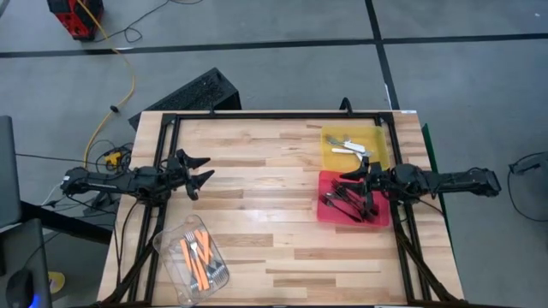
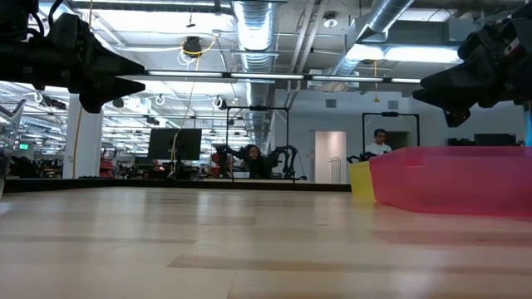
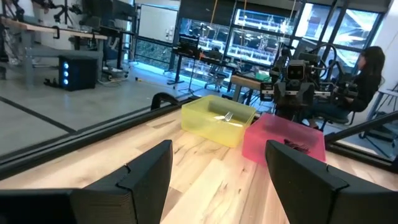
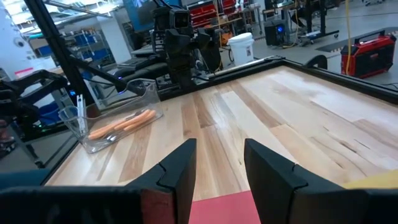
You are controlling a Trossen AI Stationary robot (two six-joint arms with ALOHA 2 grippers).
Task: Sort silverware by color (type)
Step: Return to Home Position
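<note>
Orange-handled forks [image 1: 197,252] lie in the clear tub [image 1: 175,272] at the table's near left; the right wrist view shows them too [image 4: 124,123]. White-handled forks [image 1: 347,147] lie in the yellow tray [image 1: 377,137]. Dark forks [image 1: 341,204] lie in the red tray [image 1: 377,218]. My left gripper [image 1: 204,169] hovers open above bare wood at the table's left, holding nothing [image 3: 217,177]. My right gripper [image 1: 349,186] hangs open above the red tray's left part, nothing between its fingers [image 4: 217,171].
The two trays sit side by side at the table's right, yellow [image 3: 217,121] farther, red [image 3: 283,140] nearer. The tub [image 4: 93,127] stands at the near left corner. A black frame [image 1: 257,114] runs along the table's far edge. Bare wood [image 1: 274,214] spans the middle.
</note>
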